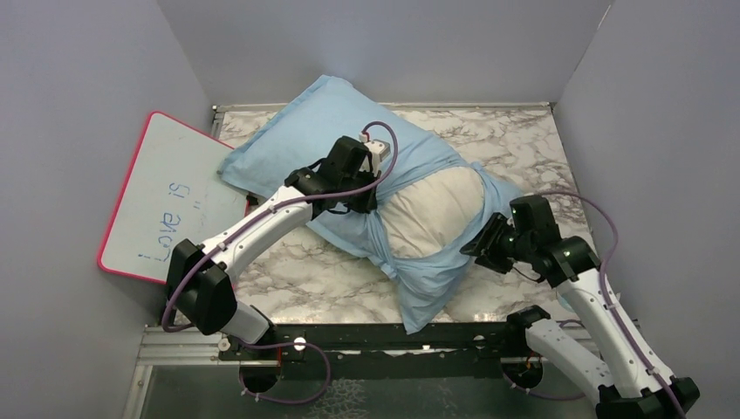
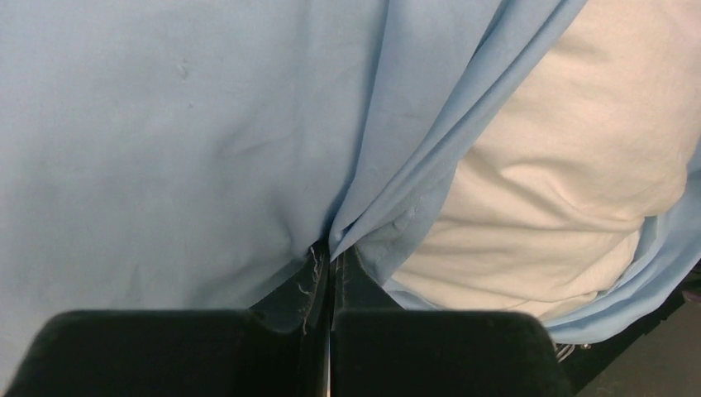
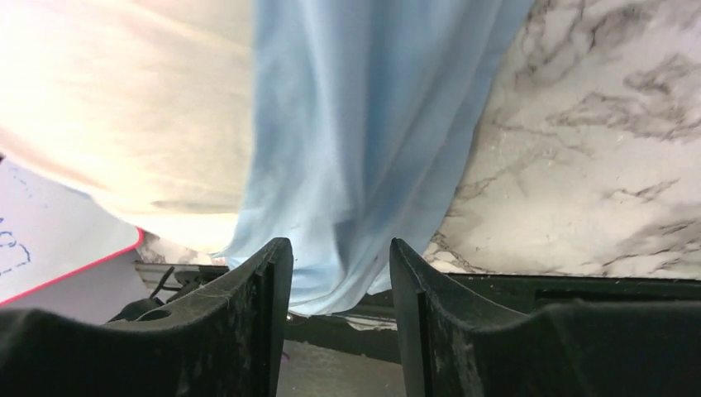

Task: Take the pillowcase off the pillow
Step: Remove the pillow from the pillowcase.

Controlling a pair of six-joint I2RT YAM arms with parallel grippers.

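While left hand (image 2: 331, 255) pinches pillowcase (image 1: 297, 131), pillow (image 1: 432, 209) lies diagonal — far-left to near-right

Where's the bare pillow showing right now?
In the top view the pillow bulges out of the pillowcase right of centre, between the left gripper, shut on the cloth, and the open right gripper.

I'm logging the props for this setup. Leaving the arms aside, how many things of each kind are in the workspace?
Pillow: 1
Pillowcase: 1
Whiteboard: 1
Total: 3
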